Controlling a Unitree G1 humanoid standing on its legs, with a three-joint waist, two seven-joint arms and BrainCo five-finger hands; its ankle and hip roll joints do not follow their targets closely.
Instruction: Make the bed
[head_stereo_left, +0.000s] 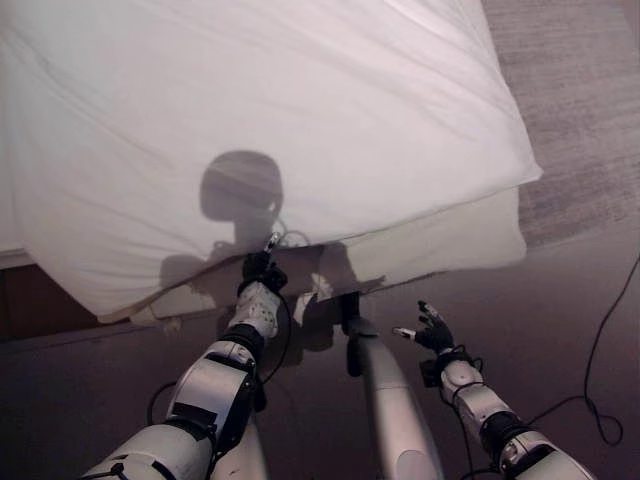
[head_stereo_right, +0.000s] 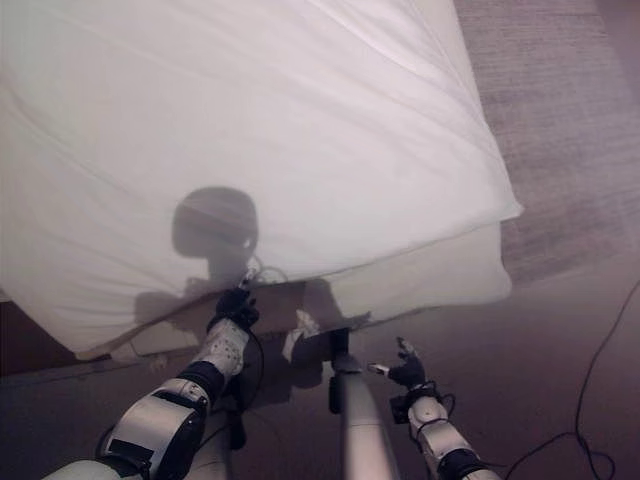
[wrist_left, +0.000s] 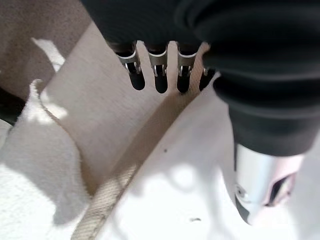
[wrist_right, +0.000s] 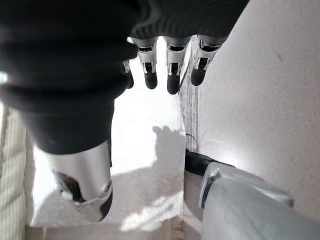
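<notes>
- A big white duvet (head_stereo_left: 270, 130) covers most of the bed, lying at a slant so that one corner juts out over the grey carpet (head_stereo_left: 570, 100) to the robot's right.
- Beneath that corner a paler layer, the mattress (head_stereo_left: 460, 245) in its sheet, pokes out from under the duvet's near edge.
- The left hand (head_stereo_left: 258, 300) is raised right up to the near edge of the duvet, at the spot where the cover hangs over the side of the bed.
- In the left wrist view its fingers (wrist_left: 161, 80) point straight out in a row, loose, with the thumb (wrist_left: 260, 185) held apart; nothing is pinched between them. The fingertips sit over a beige surface and the duvet's corded seam (wrist_left: 107, 197), very close to the cloth, but I can't tell whether they actually touch it.
- The right hand (head_stereo_left: 432, 330) is held high over the floor, well apart from the bedding, off to the right of the left hand.
- Its fingers (wrist_right: 172, 75) are spread and relaxed too, holding nothing, with white bedding and bare floor showing past them in the right wrist view.
- To the robot's left, a dark wooden bed base (head_stereo_left: 40, 300) shows below the overhanging duvet.
</notes>
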